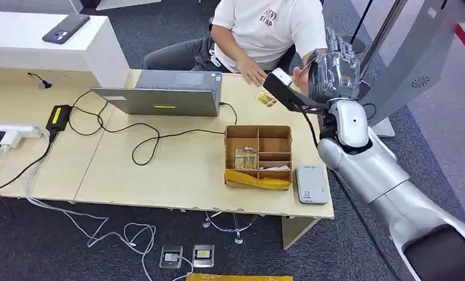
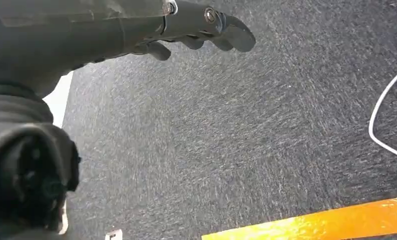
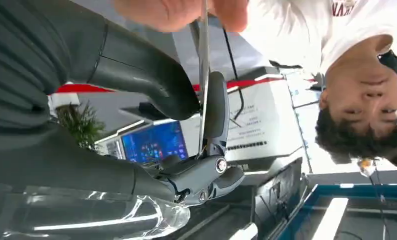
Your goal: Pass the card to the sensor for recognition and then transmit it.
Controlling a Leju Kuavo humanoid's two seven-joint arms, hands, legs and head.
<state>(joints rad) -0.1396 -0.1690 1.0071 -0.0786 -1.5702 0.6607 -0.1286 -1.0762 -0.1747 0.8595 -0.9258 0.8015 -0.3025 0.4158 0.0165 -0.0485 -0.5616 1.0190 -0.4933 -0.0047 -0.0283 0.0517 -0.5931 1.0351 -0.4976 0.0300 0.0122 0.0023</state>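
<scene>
Two hands on card (image 3: pixel 203 75): right hand (image 3: pixel 186 125) pinching, person's hand (image 3: pixel 181 12) gripping; left hand (image 2: pixel 196 30) slack.

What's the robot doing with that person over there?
The robot's right hand is lifted past the far edge of the table, pinching a thin card between its thumb and a finger. A seated person's hand has hold of the card's other end, so it looks like a handover. The left hand hangs over the carpet, holding nothing. A divided cardboard box and a grey sensor sit on the table.
</scene>
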